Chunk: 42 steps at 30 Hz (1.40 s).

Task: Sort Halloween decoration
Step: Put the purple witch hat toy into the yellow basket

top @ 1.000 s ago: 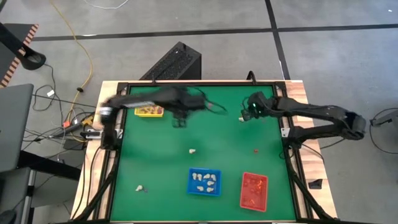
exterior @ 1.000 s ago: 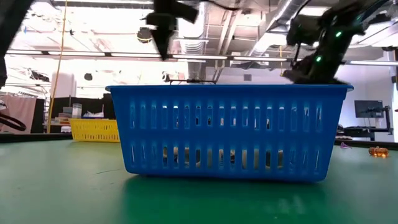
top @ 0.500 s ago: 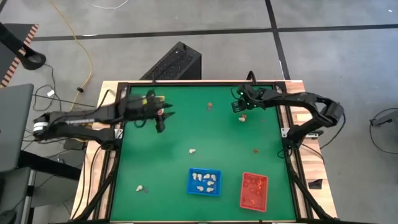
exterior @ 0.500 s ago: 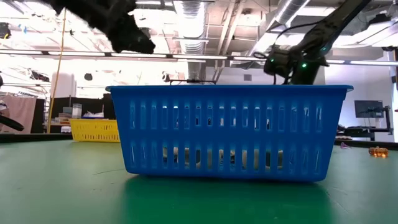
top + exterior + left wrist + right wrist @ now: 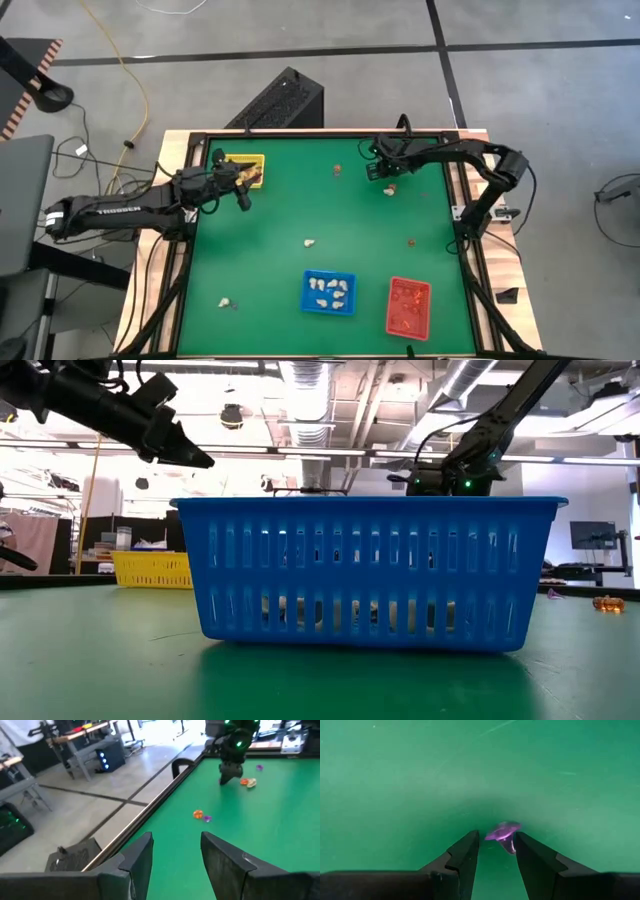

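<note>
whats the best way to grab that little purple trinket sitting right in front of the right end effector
Judging from the right wrist view, the purple trinket has a wide flat cap over a thinner stem, tilted on the green table. Probably best to come straight down from above and pinch the stem just under the cap. The right end effector is open, its fingers either side of it.

The floor (image 5: 330, 30) around the table is gray, with dark lines across it. A yellow cord (image 5: 120, 60) snakes over it on the far left. A black box (image 5: 280, 100) sits by the table's far edge. Pipes (image 5: 310, 380) and bright lights hang from the ceiling.
</note>
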{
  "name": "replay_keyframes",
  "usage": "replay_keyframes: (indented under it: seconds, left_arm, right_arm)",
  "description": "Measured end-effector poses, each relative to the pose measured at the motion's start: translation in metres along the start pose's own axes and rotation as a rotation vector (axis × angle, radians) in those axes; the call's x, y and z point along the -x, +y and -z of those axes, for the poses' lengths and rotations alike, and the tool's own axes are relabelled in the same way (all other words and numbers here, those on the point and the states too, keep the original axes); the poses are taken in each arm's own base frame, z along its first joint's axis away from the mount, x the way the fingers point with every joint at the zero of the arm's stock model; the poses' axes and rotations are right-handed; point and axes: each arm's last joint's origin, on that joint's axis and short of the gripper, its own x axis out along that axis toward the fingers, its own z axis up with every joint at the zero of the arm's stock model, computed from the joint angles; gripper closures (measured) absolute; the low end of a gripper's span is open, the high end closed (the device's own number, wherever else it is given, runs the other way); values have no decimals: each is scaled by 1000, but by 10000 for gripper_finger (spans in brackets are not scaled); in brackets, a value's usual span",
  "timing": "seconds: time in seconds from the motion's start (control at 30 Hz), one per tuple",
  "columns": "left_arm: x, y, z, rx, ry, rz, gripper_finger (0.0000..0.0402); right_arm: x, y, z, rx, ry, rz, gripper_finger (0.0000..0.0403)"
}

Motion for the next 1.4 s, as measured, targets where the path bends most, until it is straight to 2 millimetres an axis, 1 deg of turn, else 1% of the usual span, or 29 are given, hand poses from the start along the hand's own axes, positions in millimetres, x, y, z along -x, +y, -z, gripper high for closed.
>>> replay_keyframes:
  seconds: [0.13,0.23,0.47,0.67,0.87,0.97,1.07,1.23,1.4]
  left_arm:
    - [1,0,-1,-26,-11,27,245]
    - [1,0,0,-29,-7,28,245]
    - [1,-1,1,-29,11,32,245]
    - [1,-1,1,-14,11,32,245]
    - [1,-1,1,-11,11,32,245]
    - [1,-1,1,-10,10,32,245]
    - [1,-1,1,-4,10,32,245]
    - [1,-1,1,9,6,47,245]
    - [1,-2,1,11,1,63,244]
  right_arm:
    - [-9,1,2,4,10,17,242]
    - [-9,3,2,6,-2,15,256]
    - [6,2,-1,12,-73,11,324]
    - [29,9,-1,50,-150,-62,381]
    - [58,28,6,117,-251,-205,381]
    - [64,30,6,97,-290,-218,367]
    - [58,23,-2,50,-295,-179,358]
    - [30,9,-15,-4,-247,-103,352]
    - [14,8,-18,-12,-234,-78,332]
